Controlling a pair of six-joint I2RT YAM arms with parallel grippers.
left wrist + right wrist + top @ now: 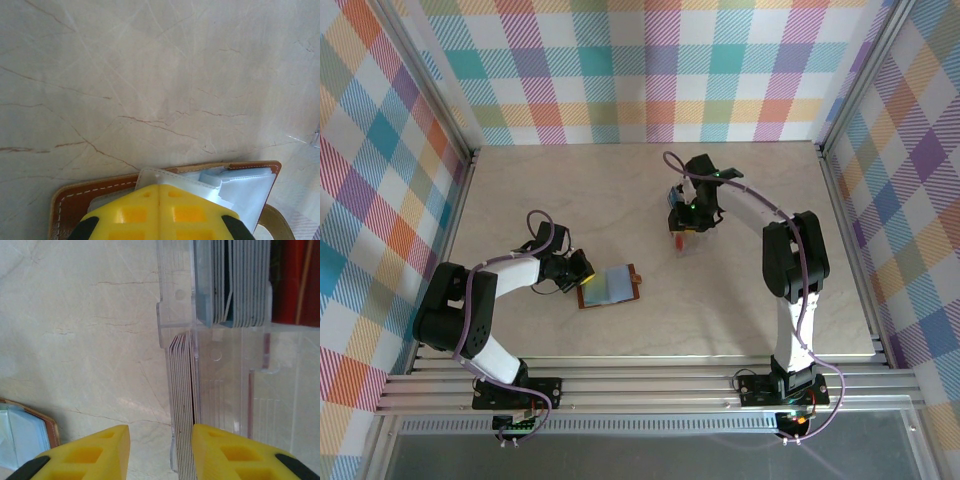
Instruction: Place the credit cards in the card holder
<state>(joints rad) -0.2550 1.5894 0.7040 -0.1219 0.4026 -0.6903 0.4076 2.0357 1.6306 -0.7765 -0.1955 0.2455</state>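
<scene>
The brown card holder (611, 286) lies open on the table, its clear pockets (240, 192) facing up. My left gripper (580, 270) is shut on the edge of a clear pocket leaf (150, 177) at the holder's left end, fingertips (125, 200) pressed together. My right gripper (685, 218) hangs open over a clear plastic tray (220, 390) farther back. A stack of credit cards (182, 400) stands on edge between its fingers (215, 445), close against the right one, with a gap to the left one. A second stack of cards (242, 280) fills another slot.
Something red (290, 280) sits in the tray beside the second stack. A corner of the card holder (30, 432) shows at the lower left of the right wrist view. Bare marble tabletop (540, 190) lies between the two arms and behind them; aluminium rails (650, 375) run along the near edge.
</scene>
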